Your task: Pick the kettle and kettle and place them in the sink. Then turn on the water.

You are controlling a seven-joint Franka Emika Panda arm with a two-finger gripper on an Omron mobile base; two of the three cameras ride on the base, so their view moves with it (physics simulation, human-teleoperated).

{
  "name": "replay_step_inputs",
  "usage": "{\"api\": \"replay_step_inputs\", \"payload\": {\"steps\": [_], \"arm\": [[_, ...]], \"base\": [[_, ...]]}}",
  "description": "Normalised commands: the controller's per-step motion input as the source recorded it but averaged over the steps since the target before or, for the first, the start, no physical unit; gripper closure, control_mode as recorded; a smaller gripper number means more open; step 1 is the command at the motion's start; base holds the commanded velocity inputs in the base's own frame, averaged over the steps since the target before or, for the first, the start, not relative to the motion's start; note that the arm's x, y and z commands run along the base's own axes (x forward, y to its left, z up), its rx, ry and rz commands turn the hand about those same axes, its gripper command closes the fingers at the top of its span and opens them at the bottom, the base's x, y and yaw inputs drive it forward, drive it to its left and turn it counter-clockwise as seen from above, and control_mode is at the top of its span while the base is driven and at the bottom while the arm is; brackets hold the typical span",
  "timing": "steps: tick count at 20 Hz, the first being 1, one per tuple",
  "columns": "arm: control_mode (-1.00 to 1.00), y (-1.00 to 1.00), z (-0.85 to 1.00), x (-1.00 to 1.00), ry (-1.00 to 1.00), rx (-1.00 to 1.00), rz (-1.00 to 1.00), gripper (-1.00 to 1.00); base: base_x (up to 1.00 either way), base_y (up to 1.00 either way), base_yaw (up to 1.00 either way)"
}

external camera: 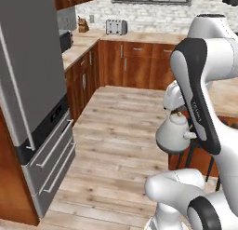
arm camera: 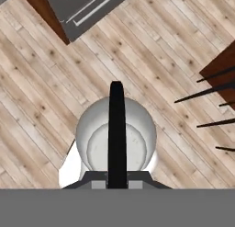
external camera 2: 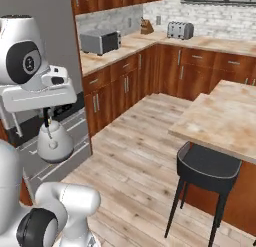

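- Above the wooden floor [external camera: 116, 145], beside the grey refrigerator [external camera: 32, 84], the kettle [external camera: 173, 133] hangs in the air.
- The hand [external camera 2: 47, 111] is clenched on its black arched handle [arm camera: 117, 129].
- It looks rigid, smooth and light; the handle top seems the best hold.

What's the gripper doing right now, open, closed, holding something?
Gripper: closed on the black arched handle of a kettle, carrying it in the air above the wood floor.
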Motion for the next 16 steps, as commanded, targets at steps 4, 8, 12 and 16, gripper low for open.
{"api": "replay_step_inputs", "payload": {"steps": [4, 8, 12, 16], "arm": [[1.00, 0.00, 0.00, 0.00, 0.00, 0.00, 0.00, 1.00], [1.00, 0.00, 0.00, 0.00, 0.00, 0.00, 0.00, 1.00], [1.00, 0.00, 0.00, 0.00, 0.00, 0.00, 0.00, 1.00], [1.00, 0.00, 0.00, 0.00, 0.00, 0.00, 0.00, 1.00]], "base": [[1.00, 0.51, -0.50], [1.00, 0.66, -0.40], [1.00, 0.52, -0.41], [1.00, 0.20, -0.43]]}}
